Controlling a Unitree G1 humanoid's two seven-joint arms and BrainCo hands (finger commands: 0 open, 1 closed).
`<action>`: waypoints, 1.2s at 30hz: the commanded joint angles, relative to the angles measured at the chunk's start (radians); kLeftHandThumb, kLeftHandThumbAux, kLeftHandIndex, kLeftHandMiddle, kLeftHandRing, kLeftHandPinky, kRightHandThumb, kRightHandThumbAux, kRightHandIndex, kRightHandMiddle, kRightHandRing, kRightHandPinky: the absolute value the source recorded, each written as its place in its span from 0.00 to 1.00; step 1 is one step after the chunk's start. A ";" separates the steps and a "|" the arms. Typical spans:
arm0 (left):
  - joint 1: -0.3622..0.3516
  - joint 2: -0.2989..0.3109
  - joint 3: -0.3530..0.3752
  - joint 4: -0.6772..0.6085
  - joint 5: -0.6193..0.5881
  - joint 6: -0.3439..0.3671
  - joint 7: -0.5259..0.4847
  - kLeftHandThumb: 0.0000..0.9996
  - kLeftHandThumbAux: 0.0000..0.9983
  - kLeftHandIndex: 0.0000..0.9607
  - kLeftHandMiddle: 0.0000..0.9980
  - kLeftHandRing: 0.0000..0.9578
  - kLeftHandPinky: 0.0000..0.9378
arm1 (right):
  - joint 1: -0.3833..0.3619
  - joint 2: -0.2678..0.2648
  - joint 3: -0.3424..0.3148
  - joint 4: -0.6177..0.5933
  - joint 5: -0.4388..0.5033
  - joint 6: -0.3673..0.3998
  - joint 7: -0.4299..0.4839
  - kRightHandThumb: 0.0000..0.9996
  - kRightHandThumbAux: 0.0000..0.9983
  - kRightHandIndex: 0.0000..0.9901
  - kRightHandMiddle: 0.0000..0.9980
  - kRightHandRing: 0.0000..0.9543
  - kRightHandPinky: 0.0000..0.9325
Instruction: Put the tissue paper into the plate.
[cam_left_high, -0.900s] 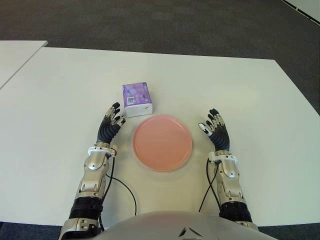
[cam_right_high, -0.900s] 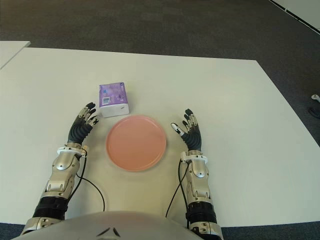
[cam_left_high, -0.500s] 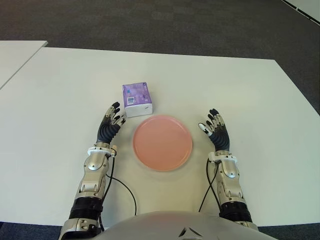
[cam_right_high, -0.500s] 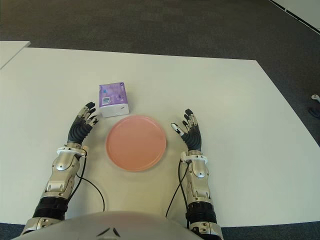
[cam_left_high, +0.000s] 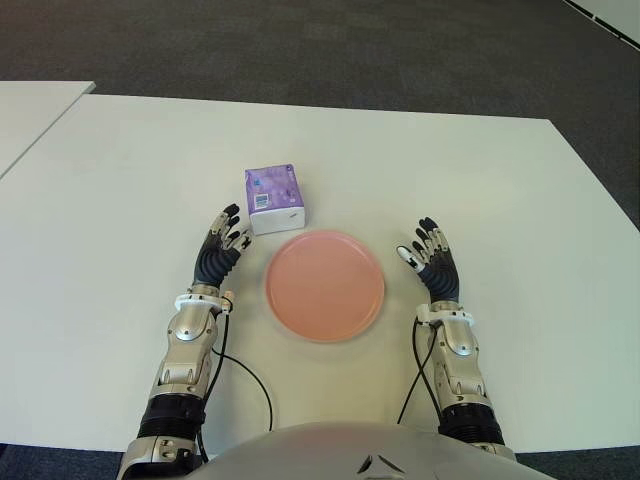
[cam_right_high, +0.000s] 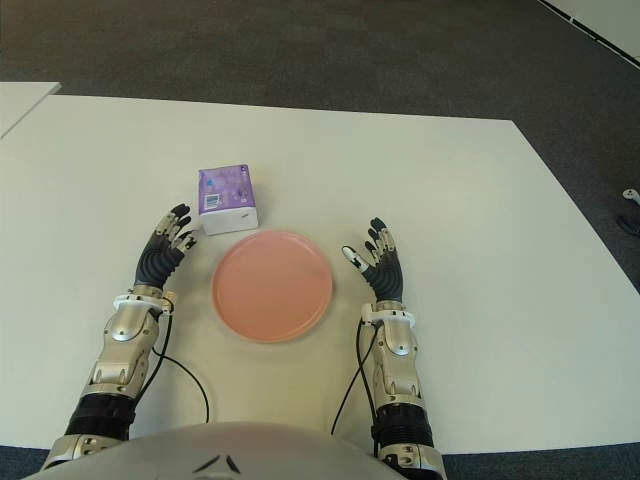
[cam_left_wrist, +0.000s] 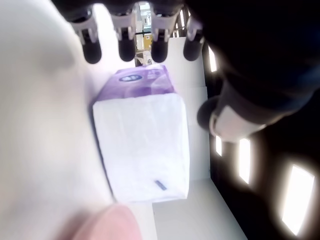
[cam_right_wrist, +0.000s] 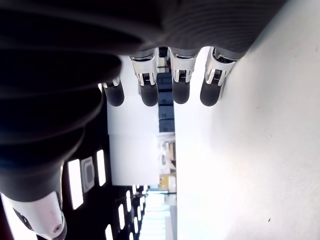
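A purple and white tissue pack (cam_left_high: 273, 198) sits on the white table (cam_left_high: 120, 180), just beyond the upper left rim of a round pink plate (cam_left_high: 324, 284). The plate holds nothing. My left hand (cam_left_high: 222, 245) is to the left of the plate, a little short of the pack, fingers spread and holding nothing. In the left wrist view the tissue pack (cam_left_wrist: 142, 145) lies close ahead of the fingertips (cam_left_wrist: 127, 51), apart from them. My right hand (cam_left_high: 430, 258) is to the right of the plate, also open and holding nothing.
A second white table (cam_left_high: 30, 110) stands to the far left across a narrow gap. Dark carpet (cam_left_high: 300, 45) lies beyond the table's far edge. Thin black cables (cam_left_high: 250, 385) run along both forearms near the front edge.
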 joint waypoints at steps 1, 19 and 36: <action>0.006 0.006 0.005 0.009 0.003 0.025 0.003 0.04 0.61 0.00 0.00 0.00 0.00 | 0.030 0.008 0.001 0.040 0.005 0.052 -0.004 0.03 0.71 0.00 0.00 0.00 0.00; -0.209 0.239 -0.001 -0.007 0.339 -0.125 0.152 0.20 0.48 0.00 0.00 0.00 0.00 | -0.008 0.007 0.005 0.099 -0.001 0.032 -0.004 0.04 0.70 0.00 0.00 0.00 0.00; -0.486 0.455 -0.161 0.242 0.762 -0.217 0.465 0.22 0.34 0.00 0.00 0.00 0.00 | -0.048 0.002 0.014 0.177 -0.017 -0.031 -0.016 0.04 0.73 0.00 0.00 0.00 0.00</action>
